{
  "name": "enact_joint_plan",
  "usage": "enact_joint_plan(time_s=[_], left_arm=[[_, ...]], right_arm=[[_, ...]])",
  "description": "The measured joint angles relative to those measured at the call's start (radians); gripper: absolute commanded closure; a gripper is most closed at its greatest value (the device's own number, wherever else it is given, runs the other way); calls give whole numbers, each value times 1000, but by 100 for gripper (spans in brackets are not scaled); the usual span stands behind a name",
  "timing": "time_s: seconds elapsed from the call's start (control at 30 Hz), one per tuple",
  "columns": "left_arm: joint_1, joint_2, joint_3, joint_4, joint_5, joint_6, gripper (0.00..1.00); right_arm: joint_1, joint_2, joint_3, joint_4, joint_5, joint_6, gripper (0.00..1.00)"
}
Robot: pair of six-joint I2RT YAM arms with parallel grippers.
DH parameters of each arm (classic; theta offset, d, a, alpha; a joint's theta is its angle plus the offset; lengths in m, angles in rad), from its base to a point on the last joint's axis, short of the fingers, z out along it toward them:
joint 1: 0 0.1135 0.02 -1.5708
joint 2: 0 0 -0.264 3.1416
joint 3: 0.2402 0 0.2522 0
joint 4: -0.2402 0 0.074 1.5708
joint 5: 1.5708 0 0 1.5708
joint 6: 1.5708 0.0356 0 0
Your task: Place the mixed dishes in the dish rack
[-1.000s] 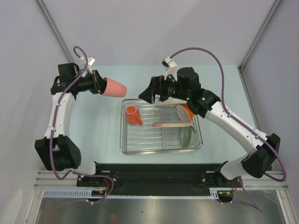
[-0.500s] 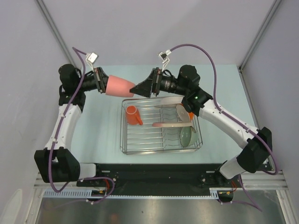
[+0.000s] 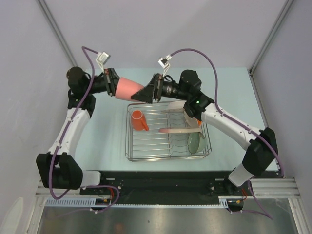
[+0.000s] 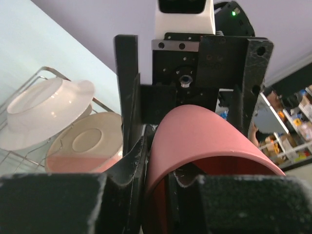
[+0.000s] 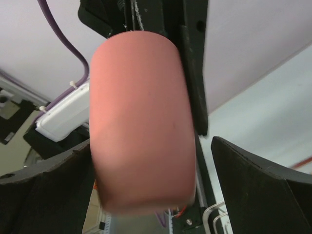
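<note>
Where the pale blue table (image 3: 107,141) lies nearest the arm bases, a rectangular silver wire dish rack (image 3: 151,144) sits on it. A pale green bowl (image 3: 194,143) stands on edge in the rack's near right corner. Beyond it a pink-and-cream plate (image 3: 178,130) leans across the bars. An orange mug lies at the far left of the rack, and an orange bowl with a white inside (image 3: 196,116) rests at the far right.

Above the rack's far left corner, a pink plastic tumbler (image 3: 129,87) hangs on its side in the air. The left gripper (image 3: 116,86) clamps its left end. The right gripper (image 3: 145,92) meets it from the right with its fingers spread, straddling the tumbler's other end with a gap visible beside one finger.
</note>
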Motion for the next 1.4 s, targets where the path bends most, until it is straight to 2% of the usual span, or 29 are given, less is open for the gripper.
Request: enact_joint_plan(time_s=[0.1, 0.23, 0.3, 0.33, 0.4, 0.43, 0.5, 0.53, 0.6, 0.63, 0.67, 0.7, 0.73, 0.77, 0.83, 0.87, 0.9, 1.07, 1.17, 1.4], left_arm=[[-66, 14, 0, 16, 0, -5, 100], [-98, 30, 0, 21, -11, -10, 100], [-103, 32, 0, 20, -22, -12, 100], [-105, 32, 0, 17, -26, -9, 100], [-105, 32, 0, 6, -29, 3, 100], [-105, 32, 0, -4, -32, 10, 100], [-105, 32, 2, -34, -35, 30, 100], [-105, 32, 2, -48, -36, 45, 100], [-105, 32, 4, -90, -35, 81, 98], [-105, 32, 5, -105, -35, 95, 93], [-105, 32, 9, -126, -35, 113, 84], [-103, 33, 14, -146, -34, 129, 61], [-99, 35, 21, -169, -32, 150, 56], [-98, 38, 28, -187, -30, 166, 52], [-98, 46, 53, -249, -13, 207, 30], [-98, 49, 58, -266, -9, 225, 8], [-93, 53, 66, -289, 1, 243, 1], [10, 69, 74, -407, -74, 386, 0], [64, 72, 74, -482, -97, 465, 0], [103, 83, 74, -632, -181, 638, 0]], right_arm=[[14, 40, 0, 44, -36, 28, 0], [23, 55, -1, 69, -44, 45, 1], [20, 56, -1, 77, -47, 51, 8], [18, 56, -1, 77, -50, 53, 18], [17, 56, -1, 82, -60, 56, 27], [14, 56, -1, 79, -67, 61, 37], [9, 56, -4, 72, -79, 64, 48], [7, 56, -6, 69, -84, 63, 61], [5, 56, -10, 58, -92, 63, 76], [5, 56, -11, 53, -93, 60, 87], [3, 56, -11, 49, -94, 56, 92], [2, 56, -11, 43, -94, 53, 96], [1, 55, -11, 37, -93, 49, 100], [0, 54, -11, 29, -93, 40, 100], [-2, 53, -11, -7, -80, 18, 100], [-4, 53, -11, -24, -76, 8, 100], [-8, 47, -14, -60, -92, -4, 100], [-39, -27, -16, -240, -51, -68, 100], [-40, -68, 24, -440, 17, -177, 100], [162, -14, 206, -888, 244, -457, 100]])
